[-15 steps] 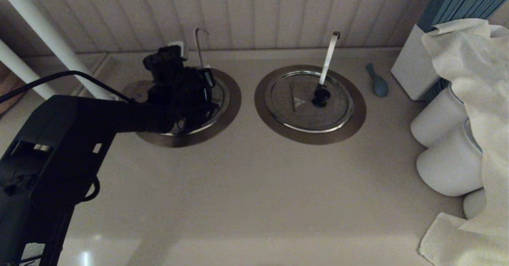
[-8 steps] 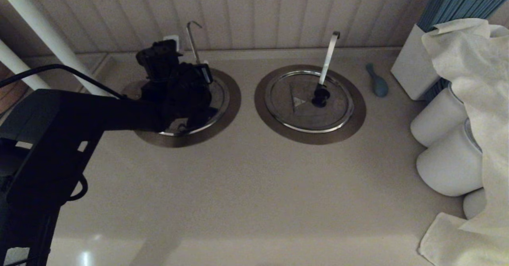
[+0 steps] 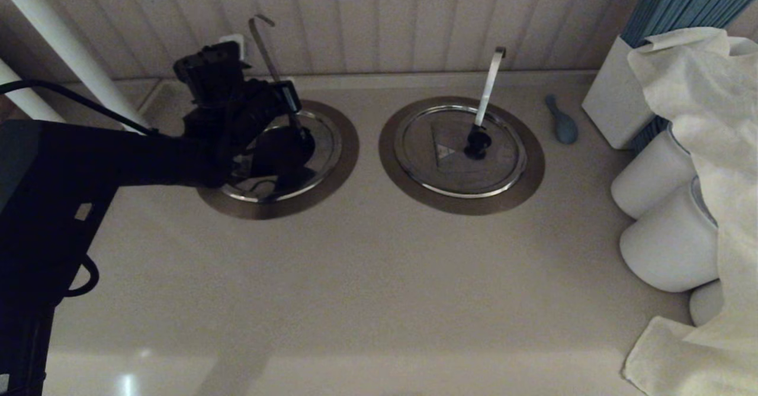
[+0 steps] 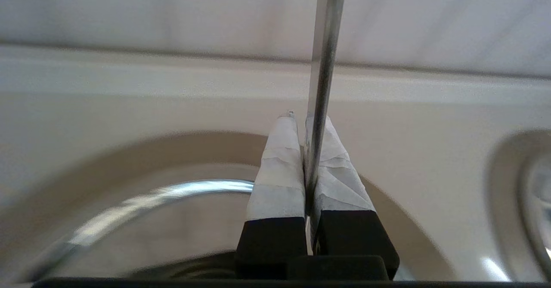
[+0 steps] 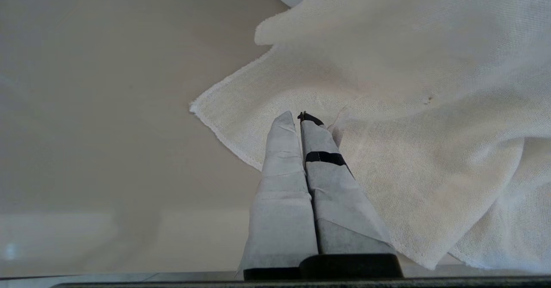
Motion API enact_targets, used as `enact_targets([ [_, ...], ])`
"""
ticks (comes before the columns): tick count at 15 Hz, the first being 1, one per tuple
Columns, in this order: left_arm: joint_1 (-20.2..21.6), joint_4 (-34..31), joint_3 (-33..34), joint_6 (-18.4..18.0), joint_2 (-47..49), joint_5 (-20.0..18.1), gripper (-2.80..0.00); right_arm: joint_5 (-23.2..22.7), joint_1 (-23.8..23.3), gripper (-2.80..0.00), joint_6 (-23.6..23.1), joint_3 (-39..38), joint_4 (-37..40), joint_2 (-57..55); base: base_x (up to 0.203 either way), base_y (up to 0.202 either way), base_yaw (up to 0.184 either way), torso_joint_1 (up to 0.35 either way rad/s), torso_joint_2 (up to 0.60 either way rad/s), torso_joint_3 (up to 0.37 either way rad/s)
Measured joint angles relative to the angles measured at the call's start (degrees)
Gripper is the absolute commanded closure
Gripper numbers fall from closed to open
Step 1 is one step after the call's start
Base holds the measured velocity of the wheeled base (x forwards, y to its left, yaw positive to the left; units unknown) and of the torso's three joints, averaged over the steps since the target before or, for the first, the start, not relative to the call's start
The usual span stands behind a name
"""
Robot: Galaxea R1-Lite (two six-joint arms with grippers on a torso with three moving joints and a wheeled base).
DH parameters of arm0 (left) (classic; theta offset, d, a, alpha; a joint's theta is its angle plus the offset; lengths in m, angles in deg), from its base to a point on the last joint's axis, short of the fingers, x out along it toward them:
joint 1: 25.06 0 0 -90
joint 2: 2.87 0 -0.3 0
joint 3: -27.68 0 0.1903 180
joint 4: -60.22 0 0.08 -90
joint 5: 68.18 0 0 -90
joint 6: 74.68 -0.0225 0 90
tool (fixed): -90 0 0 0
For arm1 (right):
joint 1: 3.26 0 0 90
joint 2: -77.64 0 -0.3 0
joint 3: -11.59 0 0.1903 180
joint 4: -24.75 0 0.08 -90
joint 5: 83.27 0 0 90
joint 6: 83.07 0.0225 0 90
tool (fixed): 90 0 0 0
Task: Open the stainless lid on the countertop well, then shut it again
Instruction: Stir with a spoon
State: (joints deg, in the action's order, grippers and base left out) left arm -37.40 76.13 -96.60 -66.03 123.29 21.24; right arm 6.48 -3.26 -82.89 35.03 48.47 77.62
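Observation:
The stainless lid [image 3: 323, 141] lies in the left countertop well, ringed by its brown-grey flange [image 3: 349, 147]. Its thin hook-tipped handle [image 3: 263, 41] leans up and to the left. My left gripper [image 3: 289, 101] is over the lid and shut on that handle. The left wrist view shows the taped fingers [image 4: 280, 167] clamping the steel handle [image 4: 327, 42] above the shiny rim [image 4: 172, 190]. A dark patch shows beneath the gripper; whether it is the well's hole I cannot tell. My right gripper [image 5: 300, 116] is shut on nothing, over a white cloth [image 5: 409, 107], outside the head view.
The twin lid [image 3: 438, 171] with a broad pale handle [image 3: 490, 85] and black knob [image 3: 477, 142] sits to the right. A blue spoon [image 3: 562, 122], a white box of blue straws [image 3: 616, 97], white cylinders [image 3: 651, 186] and a draped cloth [image 3: 704, 106] crowd the right side. White pipes [image 3: 59, 47] stand at the left.
My left arm has drawn back to the left, and the hook-tipped handle has risen and tilted leftward with the gripper. The twin lid has not moved.

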Motion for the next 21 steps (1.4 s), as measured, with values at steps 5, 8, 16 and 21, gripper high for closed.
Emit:
enact_targets([
  [5, 1.1, -0.8, 0.0, -0.1, -1.0, -0.2, 0.00, 0.0, 0.0, 0.00, 0.0, 0.0, 0.0, 0.0, 0.000, 0.000, 0.000, 0.000, 0.00, 0.000],
  [8, 2.5, -2.0, -0.1, -0.1, -2.0, -0.1, 0.00, 0.0, 0.0, 0.00, 0.0, 0.0, 0.0, 0.0, 0.000, 0.000, 0.000, 0.000, 0.00, 0.000],
  [16, 5.0, -12.0, 1.8, -0.6, -9.3, -1.4, 0.00, 0.0, 0.0, 0.00, 0.0, 0.0, 0.0, 0.0, 0.000, 0.000, 0.000, 0.000, 0.00, 0.000],
  [21, 5.3, -20.0, 2.5, -1.4, -12.6, -4.4, 0.00, 0.0, 0.0, 0.00, 0.0, 0.0, 0.0, 0.0, 0.000, 0.000, 0.000, 0.000, 0.00, 0.000],
])
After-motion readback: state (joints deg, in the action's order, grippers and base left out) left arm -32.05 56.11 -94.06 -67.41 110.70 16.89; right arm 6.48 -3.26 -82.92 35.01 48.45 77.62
